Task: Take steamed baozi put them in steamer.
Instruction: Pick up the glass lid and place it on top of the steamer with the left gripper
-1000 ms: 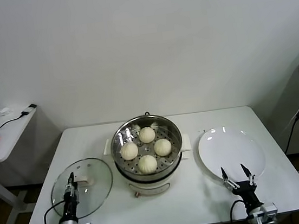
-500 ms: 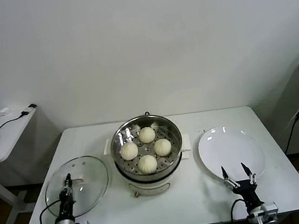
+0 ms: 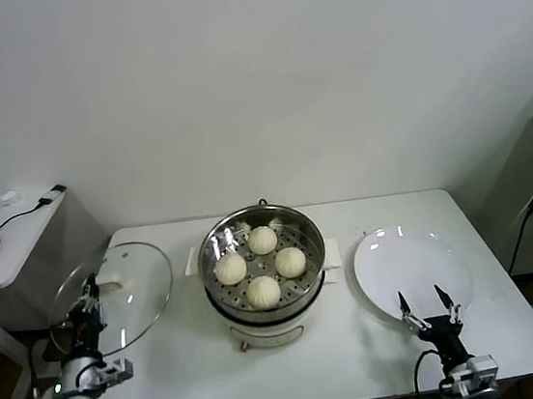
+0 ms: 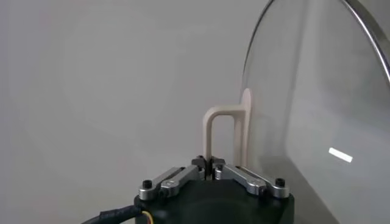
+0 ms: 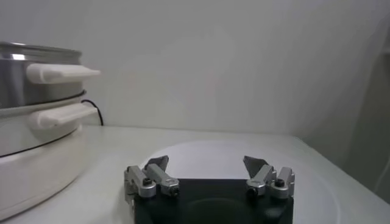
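Your left gripper point(image 4: 210, 163) is clamped narrow on the cream handle point(image 4: 226, 131) of the glass lid point(image 3: 113, 296), holding it tilted and clear of the table point(image 3: 382, 351) at about 9 o'clock from the steamer point(image 3: 265, 268); I judge this keeps the pot mouth open. All four steamed baozi point(image 3: 263, 290) sit on the perforated tray inside the steamer, well apart from both tools. Your right gripper point(image 3: 428, 310) rests spread wide and empty at the near rim of the white plate point(image 3: 411, 264), about 4 o'clock from the steamer. Loading appears complete.
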Tool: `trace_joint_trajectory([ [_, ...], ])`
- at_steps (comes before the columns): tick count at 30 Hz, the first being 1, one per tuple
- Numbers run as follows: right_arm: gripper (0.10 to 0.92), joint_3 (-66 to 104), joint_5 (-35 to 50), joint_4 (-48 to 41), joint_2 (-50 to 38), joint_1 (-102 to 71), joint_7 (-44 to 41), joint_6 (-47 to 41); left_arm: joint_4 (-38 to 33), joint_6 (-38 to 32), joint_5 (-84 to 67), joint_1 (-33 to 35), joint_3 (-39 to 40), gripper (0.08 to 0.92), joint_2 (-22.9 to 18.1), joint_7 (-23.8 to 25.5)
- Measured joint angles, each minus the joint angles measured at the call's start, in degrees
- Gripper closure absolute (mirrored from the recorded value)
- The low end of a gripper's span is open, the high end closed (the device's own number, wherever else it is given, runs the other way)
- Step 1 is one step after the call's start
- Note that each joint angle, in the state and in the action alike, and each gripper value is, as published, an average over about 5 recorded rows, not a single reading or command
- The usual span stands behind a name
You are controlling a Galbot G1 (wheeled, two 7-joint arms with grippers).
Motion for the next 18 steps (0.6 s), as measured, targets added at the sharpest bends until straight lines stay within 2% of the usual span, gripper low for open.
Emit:
trace_joint_trajectory([
  [8, 0.203, 0.1, -0.6, 0.7, 0.2, -0.9, 0.2, 0.3, -10.8, 7.8, 2.0, -3.5, 4.5, 0.864, 0.3, 9.3],
  [13, 0.203, 0.1, -0.8, 0.6, 0.3, -1.3, 0.2, 1.0, -15.2, 13.3, 6.9, -7.2, 10.9, 0.864, -1.6, 14.4],
  [18, 0.203, 0.3, -0.9, 0.1, 0.7, -1.8, -0.1, 1.8, -16.6, 18.4, 12.6, -10.8, 18.1, 0.864, -4.6, 18.8],
])
